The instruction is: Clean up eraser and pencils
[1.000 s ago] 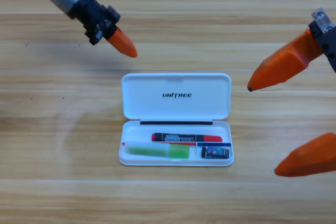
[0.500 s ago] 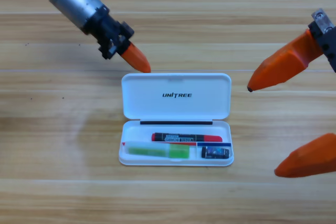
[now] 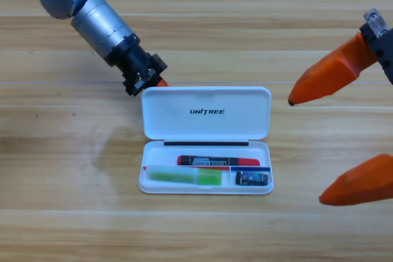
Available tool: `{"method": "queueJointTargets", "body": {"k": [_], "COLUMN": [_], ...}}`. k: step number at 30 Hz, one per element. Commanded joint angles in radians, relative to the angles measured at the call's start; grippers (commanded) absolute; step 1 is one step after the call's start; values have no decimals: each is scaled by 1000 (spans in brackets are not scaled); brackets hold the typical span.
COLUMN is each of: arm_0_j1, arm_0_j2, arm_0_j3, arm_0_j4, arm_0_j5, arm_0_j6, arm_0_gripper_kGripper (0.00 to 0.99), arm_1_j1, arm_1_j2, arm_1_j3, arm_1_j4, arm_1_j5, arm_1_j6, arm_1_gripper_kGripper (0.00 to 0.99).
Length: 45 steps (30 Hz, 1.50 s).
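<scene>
The white case (image 3: pixel 206 113) lies open in the middle of the table, its lid flat toward the far side. Its tray holds the green pencil (image 3: pixel 185 177) at the front left, the black pencil with red ends (image 3: pixel 218 161) behind it, and the small dark eraser (image 3: pixel 252 178) at the front right. My left gripper (image 3: pixel 159 83) reaches down to the lid's far left corner, its orange tips mostly hidden behind the lid's edge. My right gripper (image 3: pixel 307 145) waits open at the right edge, empty.
Bare wooden table (image 3: pixel 73 200) surrounds the case. The left arm's grey body (image 3: pixel 98 19) slants in from the upper left corner. The right gripper's two large orange jaws fill the right edge beside the case.
The left gripper has come down and to the right, from above the table to the lid's far left corner. The case's contents and the right gripper have stayed put.
</scene>
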Motion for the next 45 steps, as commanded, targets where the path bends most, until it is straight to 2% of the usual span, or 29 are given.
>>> {"method": "queueJointTargets", "body": {"k": [1,15,19,28,36,45], "arm_0_j1": [-19,-46,-72,-101,-113,-141], "arm_0_j2": [-12,-140,-149,-160,-184,-238], "arm_0_j3": [49,149,190,255,339,465], "arm_0_j4": [9,6,-2,-35,-117,-281], "arm_0_j5": [-13,-7,-3,10,30,111], "arm_0_j6": [11,13,40,46,34,-30], "arm_0_gripper_kGripper": [0,0,0,0,0,0], "arm_1_j1": [-24,-24,-24,-24,-22,-22], "arm_1_j2": [-12,-10,-7,0,3,5], "arm_1_j3": [36,35,35,33,30,32], "arm_1_j4": [-19,-20,-20,-20,-20,-20], "arm_1_j5": [9,9,9,9,9,9], "arm_1_j6": [5,5,5,6,8,8], "arm_1_gripper_kGripper": [969,969,969,968,969,969]}}
